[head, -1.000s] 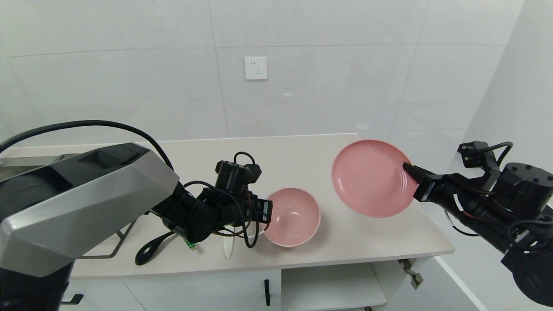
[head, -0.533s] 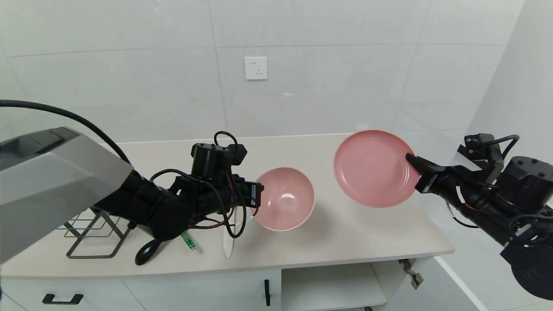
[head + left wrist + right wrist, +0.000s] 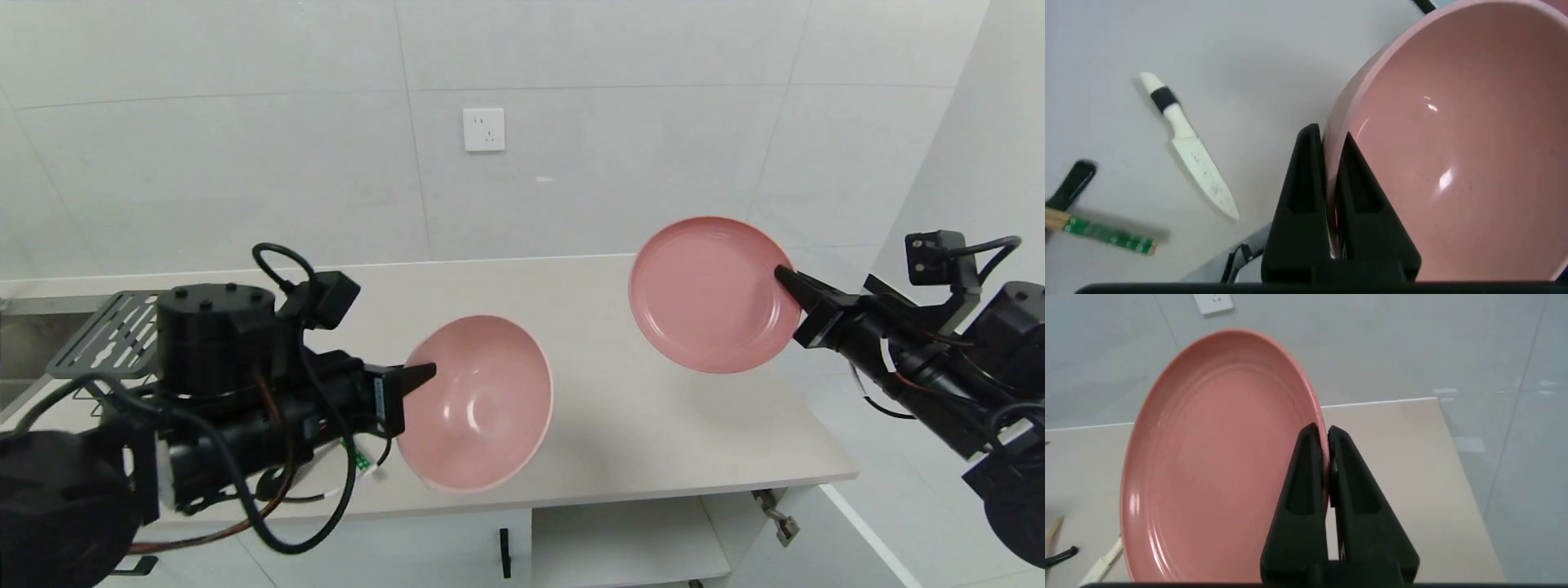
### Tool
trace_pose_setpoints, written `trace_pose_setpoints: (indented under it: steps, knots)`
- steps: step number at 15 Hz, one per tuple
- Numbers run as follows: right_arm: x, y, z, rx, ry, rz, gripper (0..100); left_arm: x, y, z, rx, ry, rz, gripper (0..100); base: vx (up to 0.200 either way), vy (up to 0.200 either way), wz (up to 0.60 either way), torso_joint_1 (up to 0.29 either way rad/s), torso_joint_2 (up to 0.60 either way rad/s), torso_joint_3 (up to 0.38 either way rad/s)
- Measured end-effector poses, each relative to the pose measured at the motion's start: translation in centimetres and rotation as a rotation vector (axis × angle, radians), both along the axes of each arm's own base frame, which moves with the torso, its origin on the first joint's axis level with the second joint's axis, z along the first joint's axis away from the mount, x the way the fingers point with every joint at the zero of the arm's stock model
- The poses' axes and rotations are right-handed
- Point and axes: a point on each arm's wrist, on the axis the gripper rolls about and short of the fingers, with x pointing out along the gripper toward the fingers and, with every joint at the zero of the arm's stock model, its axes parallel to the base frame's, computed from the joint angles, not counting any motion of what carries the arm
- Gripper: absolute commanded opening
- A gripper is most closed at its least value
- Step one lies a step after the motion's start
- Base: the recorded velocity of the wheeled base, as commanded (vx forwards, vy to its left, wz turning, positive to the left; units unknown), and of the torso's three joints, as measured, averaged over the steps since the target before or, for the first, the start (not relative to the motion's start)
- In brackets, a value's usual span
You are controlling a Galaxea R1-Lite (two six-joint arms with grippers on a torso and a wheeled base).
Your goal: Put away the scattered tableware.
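A pink bowl (image 3: 482, 404) hangs tilted above the counter's front edge, its rim pinched by my left gripper (image 3: 420, 377). In the left wrist view the same gripper (image 3: 1329, 155) is shut on the bowl's (image 3: 1454, 155) rim. A pink plate (image 3: 709, 294) is held up over the counter's right end, and my right gripper (image 3: 785, 278) is shut on its right rim. The right wrist view shows that gripper (image 3: 1323, 445) clamped on the plate's (image 3: 1221, 457) edge. A white knife (image 3: 1190, 159) with a black band lies on the counter.
A grey rack (image 3: 114, 331) stands at the counter's left end. Chopsticks with a green label (image 3: 1106, 233) and a black handle (image 3: 1074, 184) lie near the knife. The beige counter (image 3: 637, 425) ends at the right; an open shelf (image 3: 629, 547) sits below. A wall socket (image 3: 483, 128) is behind.
My left gripper lifted the bowl off the counter and drew it back toward the front edge, tilting it. My right gripper raised the plate higher.
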Motion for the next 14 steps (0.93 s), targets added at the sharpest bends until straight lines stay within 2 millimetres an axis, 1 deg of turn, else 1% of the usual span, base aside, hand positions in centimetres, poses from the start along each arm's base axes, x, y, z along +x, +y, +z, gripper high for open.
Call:
trace_pose_setpoints:
  steps: [2, 3, 5, 8, 10, 12, 14]
  knots:
    - [-0.1, 0.3, 0.2, 0.003, -0.011, 0.013, 0, -2.0, 1.2, -0.6, -0.034, -0.057, 0.001, 0, 0.0, 0.0, 0.0, 0.0, 0.0, 0.0]
    - [-0.1, 0.5, 0.1, 0.001, -0.01, 0.016, 0, -2.8, 1.6, -0.4, -0.073, -0.125, -0.002, 0, 0.0, 0.0, 0.0, 0.0, 0.0, 0.0]
    - [0.0, 0.6, -0.4, -0.003, 0.009, 0.0, 0, -4.5, 2.2, -0.8, -0.124, -0.222, -0.017, 0, 0.0, 0.0, 0.0, 0.0, 0.0, 0.0]
    - [-0.1, 0.9, -0.9, -0.001, 0.03, 0.012, 0, -5.9, 2.4, -2.1, -0.139, -0.26, -0.025, 0, 0.0, 0.0, 0.0, 0.0, 0.0, 0.0]
    - [-0.4, 1.3, -1.0, -0.008, 0.035, 0.025, 0, -6.1, 2.5, -3.4, -0.101, -0.232, 0.011, 0, 0.0, 0.0, 0.0, 0.0, 0.0, 0.0]
    - [-0.8, 1.7, -0.7, -0.012, 0.025, 0.042, 0, -5.2, 2.9, -4.6, -0.038, -0.21, 0.075, 0, 0.0, 0.0, 0.0, 0.0, 0.0, 0.0]
    - [-1.4, 2.3, -0.6, -0.027, 0.022, 0.066, 0, -4.1, 3.6, -5.0, -0.023, -0.227, 0.135, 0, 0.0, 0.0, 0.0, 0.0, 0.0, 0.0]
